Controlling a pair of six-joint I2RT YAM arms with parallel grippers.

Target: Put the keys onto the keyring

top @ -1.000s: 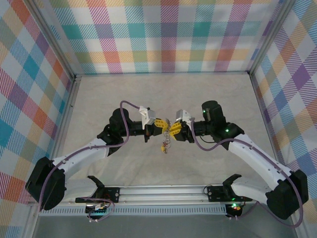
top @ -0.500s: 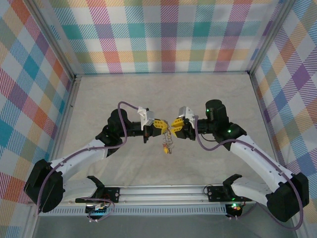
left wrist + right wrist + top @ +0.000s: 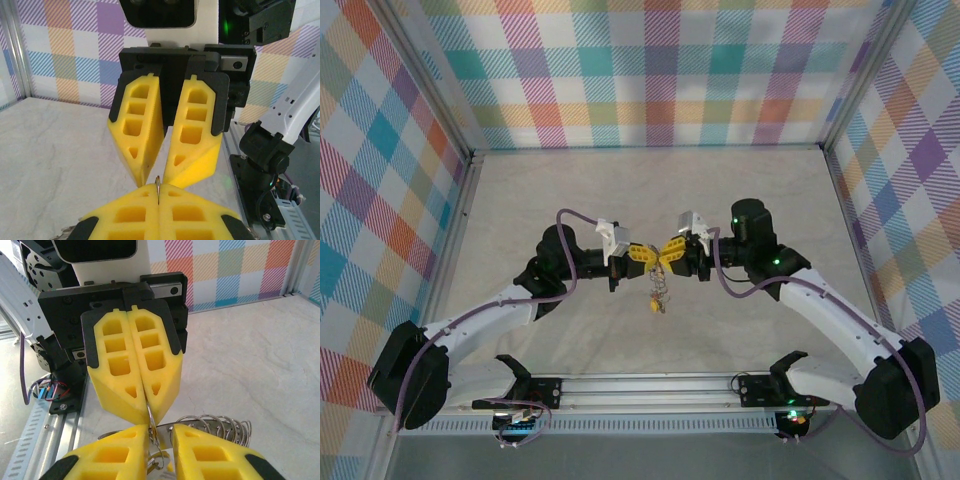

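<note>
The two grippers met tip to tip above the middle of the tabletop (image 3: 740, 190). The left gripper (image 3: 642, 257) pointed right and the right gripper (image 3: 672, 250) pointed left, so their yellow fingers almost touched.

The left gripper was clenched tight. Its two fingers were pressed flat together, and a thin bit of grey wire stuck out from between the tips. That wire was part of the keyring (image 3: 659, 278), so the left gripper was grasping the keyring.

The right gripper was a little bit loose. In the right wrist view its two fingers (image 3: 210, 457) had a small gap between them. The wire of the keyring ran down into that gap, close to one finger. The gap looked wider than the wire, so the right gripper was around the keyring and not pinching it.

The keyring hung down just below the two grippers, right where the tips met. It was up in the air, not lying on the tabletop. The keys (image 3: 658, 295) dangled under it in a small silvery bunch. A yellow tag (image 3: 655, 306) hung at the very bottom of the bunch, below both grippers. In the right wrist view some silvery loops (image 3: 220, 426) showed just past the right gripper's fingers.
</note>
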